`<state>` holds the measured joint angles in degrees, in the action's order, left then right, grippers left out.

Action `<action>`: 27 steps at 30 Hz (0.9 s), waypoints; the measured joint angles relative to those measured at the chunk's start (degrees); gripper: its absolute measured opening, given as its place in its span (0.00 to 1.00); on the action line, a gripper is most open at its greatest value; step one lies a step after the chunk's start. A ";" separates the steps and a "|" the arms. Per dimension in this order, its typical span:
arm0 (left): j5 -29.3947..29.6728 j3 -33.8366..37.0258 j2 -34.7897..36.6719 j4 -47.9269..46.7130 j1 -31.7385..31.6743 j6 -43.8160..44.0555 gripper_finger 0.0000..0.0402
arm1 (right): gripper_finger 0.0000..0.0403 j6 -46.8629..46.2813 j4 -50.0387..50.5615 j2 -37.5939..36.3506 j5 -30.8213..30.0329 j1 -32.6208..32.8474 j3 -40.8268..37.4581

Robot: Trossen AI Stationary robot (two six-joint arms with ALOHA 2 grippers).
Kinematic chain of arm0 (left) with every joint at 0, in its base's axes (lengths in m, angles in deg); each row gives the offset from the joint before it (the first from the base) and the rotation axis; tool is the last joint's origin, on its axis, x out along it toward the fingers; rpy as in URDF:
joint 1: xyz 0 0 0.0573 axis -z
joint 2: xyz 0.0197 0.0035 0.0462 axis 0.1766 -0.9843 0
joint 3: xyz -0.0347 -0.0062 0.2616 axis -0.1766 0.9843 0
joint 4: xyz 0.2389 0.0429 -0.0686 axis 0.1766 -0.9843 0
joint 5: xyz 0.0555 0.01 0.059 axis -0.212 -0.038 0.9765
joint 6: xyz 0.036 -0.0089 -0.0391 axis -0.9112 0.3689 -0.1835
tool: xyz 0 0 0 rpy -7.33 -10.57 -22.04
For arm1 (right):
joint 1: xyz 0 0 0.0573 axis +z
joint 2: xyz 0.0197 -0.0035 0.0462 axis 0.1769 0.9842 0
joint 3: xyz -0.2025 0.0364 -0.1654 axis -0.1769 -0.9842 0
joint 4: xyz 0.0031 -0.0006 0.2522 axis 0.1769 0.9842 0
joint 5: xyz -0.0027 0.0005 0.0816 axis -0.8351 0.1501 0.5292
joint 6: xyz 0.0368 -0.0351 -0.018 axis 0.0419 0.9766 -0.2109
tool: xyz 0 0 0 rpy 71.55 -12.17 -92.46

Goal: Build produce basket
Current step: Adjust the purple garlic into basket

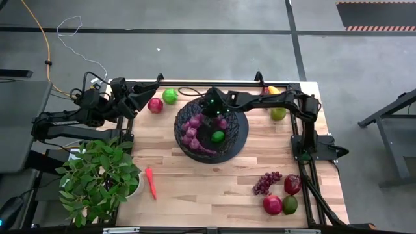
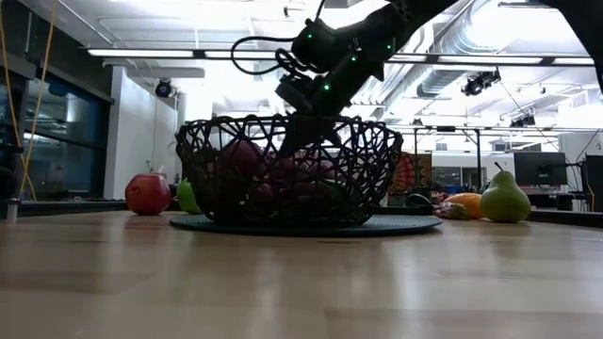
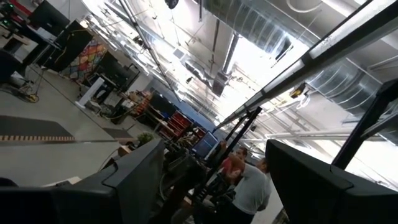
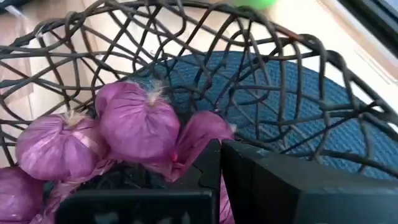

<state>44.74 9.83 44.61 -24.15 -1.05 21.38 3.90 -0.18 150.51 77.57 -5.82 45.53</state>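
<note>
The right tool, pressed together, sits low inside the basket at mid-table, beside the purple bunch. Best to lift straight up, clear of the woven rim. The bunch's long axis runs along the basket's left wall. The left tool waits spread at the back-left edge.

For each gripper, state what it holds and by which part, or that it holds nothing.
Right gripper, inside the basket: shut on the purple bunch, at a thin part among the bulbs. Left gripper: nothing held.
</note>
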 joint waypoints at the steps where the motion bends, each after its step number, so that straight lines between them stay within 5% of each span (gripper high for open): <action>1: 0.05 -0.02 0.02 0.00 0.00 0.00 0.67 | 0.00 0.24 0.05 -0.02 -0.01 -0.16 0.02; 14: 0.14 0.00 0.00 0.02 0.00 0.02 0.67 | 0.00 0.73 3.27 -3.31 -0.48 -3.11 1.68; 21: 0.12 0.00 0.02 0.02 0.00 0.02 0.67 | 0.00 2.84 14.78 -7.12 -2.83 -3.50 1.73; 27: 0.92 0.00 0.00 0.02 0.00 0.02 0.67 | 0.00 0.91 12.65 -7.01 -2.38 -3.41 -3.92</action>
<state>45.66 9.83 44.61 -24.12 -1.05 21.41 4.81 12.47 143.50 75.18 -9.23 41.61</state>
